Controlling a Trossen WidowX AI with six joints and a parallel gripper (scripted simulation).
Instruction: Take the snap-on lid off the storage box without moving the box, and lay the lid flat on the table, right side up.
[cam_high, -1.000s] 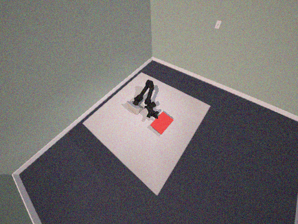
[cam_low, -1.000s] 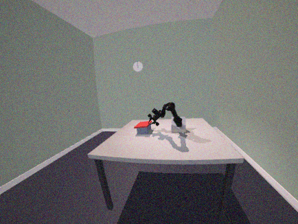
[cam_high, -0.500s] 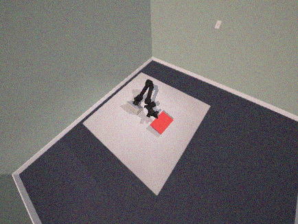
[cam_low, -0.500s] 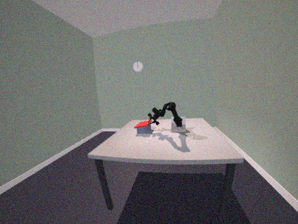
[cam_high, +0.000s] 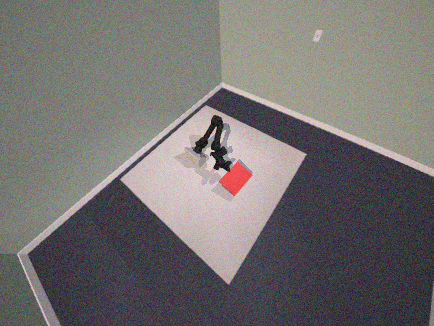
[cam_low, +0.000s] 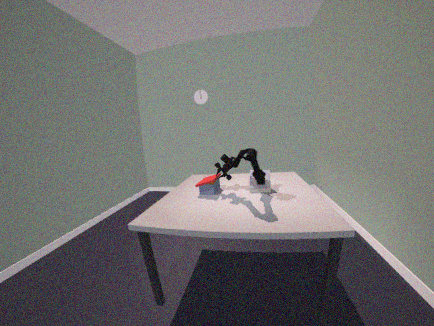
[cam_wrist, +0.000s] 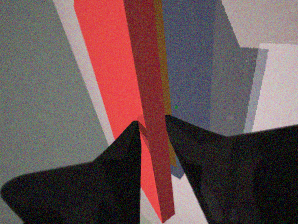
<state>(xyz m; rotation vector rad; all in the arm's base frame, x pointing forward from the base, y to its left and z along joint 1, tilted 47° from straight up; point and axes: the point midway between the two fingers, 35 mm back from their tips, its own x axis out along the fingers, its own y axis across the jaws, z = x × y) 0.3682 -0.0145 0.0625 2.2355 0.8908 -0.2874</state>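
- The red lid (cam_high: 236, 178) (cam_low: 207, 181) (cam_wrist: 107, 65) is tilted over the blue storage box, its arm-side edge higher than its far-off edge in the exterior view.
- My gripper (cam_high: 228, 167) (cam_low: 220, 176) (cam_wrist: 151, 122) has that raised edge pinched, the jaws standing only a little apart, one on its red top and one beneath.
- The blue box (cam_low: 209, 188) (cam_wrist: 190, 65) stands on the table under the lid; what is in it I cannot tell. In my wrist view a brownish strip (cam_wrist: 162, 60) shows between lid and box.
- The pale table (cam_high: 220, 240) (cam_low: 240, 220) carries box and arm; in the exterior view the box is left of my black arm (cam_high: 216, 132) (cam_low: 248, 153), towards the far side.
- Shadows of arm and box fall across the tabletop.
- Around the table are a dark floor (cam_high: 340, 250) (cam_low: 90, 240) and green walls; a round white clock (cam_low: 201, 97) hangs on the far wall.
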